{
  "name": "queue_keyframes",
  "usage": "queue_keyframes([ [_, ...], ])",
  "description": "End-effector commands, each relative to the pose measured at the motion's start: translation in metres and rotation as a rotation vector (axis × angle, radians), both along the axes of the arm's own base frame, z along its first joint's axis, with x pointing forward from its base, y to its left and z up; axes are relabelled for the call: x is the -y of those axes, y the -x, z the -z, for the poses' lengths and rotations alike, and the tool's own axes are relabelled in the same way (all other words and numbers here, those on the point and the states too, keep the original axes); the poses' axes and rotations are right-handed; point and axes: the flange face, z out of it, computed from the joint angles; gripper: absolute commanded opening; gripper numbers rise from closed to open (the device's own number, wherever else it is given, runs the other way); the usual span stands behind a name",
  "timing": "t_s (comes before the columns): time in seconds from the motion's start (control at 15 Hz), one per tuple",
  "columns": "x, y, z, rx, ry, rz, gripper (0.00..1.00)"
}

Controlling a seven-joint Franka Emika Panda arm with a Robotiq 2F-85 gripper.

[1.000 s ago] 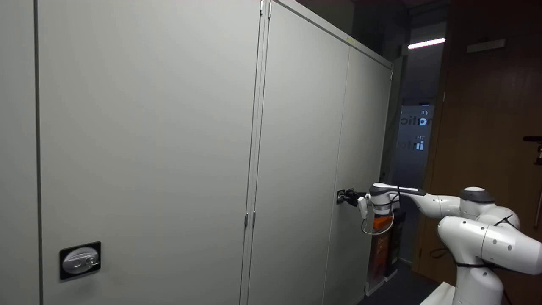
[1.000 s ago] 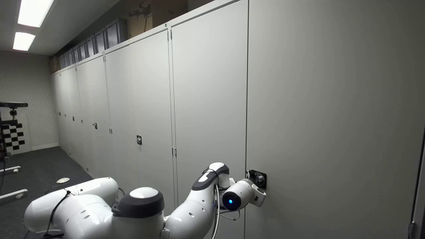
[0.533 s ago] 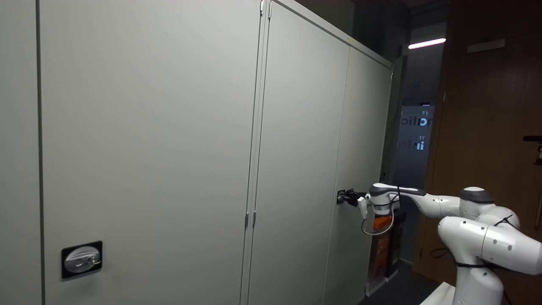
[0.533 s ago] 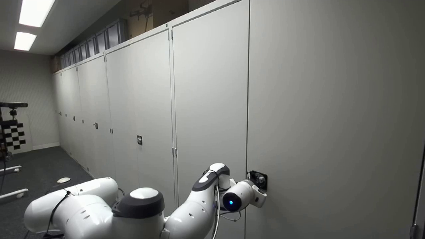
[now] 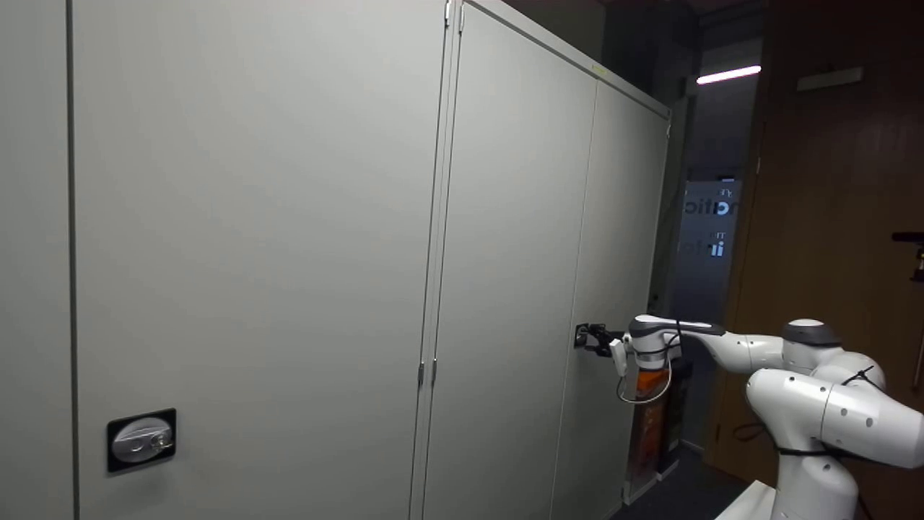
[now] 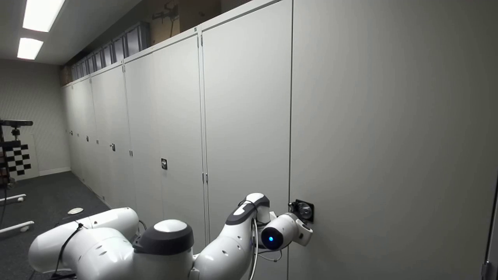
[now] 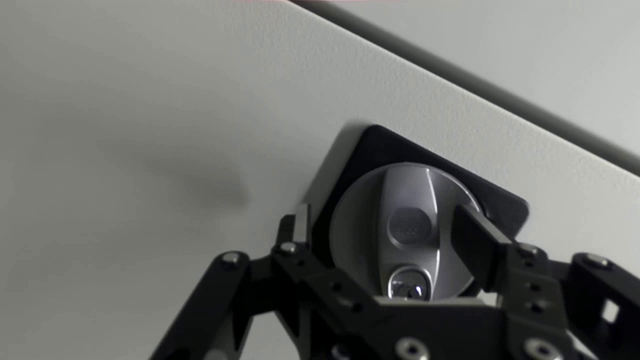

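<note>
So my gripper [image 7: 382, 220] is right up at a cabinet handle [image 7: 407, 230], fingers [image 7: 475, 245] spread, one to either side of the raised silver bar [image 7: 407, 185] running across its round dish [image 7: 355, 225]. In the wrist view there's a visible gap on both sides, and the bar sits closer to the finger on the right. Can't tell if either tip is brushing the dish. There's a key lock [image 7: 409, 286] at the bar's near end, and the whole lot sits on a black plate [image 7: 380, 150] fixed to the grey door [image 7: 150, 90], just beside a dark seam [image 7: 500, 98]. In both exterior views the handle is to the right of that seam, on the right-hand door. In an exterior view my white arm [image 5: 794, 401] stretches in from the right, with something orange [image 5: 652, 381] behind it that I can't make out, and a second handle [image 5: 144, 439] sits near left, well apart from me. Also in an exterior view: grey boxes [image 6: 135, 41] on top of the cabinets [image 6: 245, 109], plus a checkered board [image 6: 17, 159] far left.
</note>
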Motion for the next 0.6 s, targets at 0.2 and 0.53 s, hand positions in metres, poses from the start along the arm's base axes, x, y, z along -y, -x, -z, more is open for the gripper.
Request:
queue_keyframes([
  [0.2,-0.0038,-0.003,-0.004,-0.007,-0.001,0.012,1.0],
  [0.53,-0.0019,-0.0031,-0.008,0.009,-0.003,0.006,0.96],
])
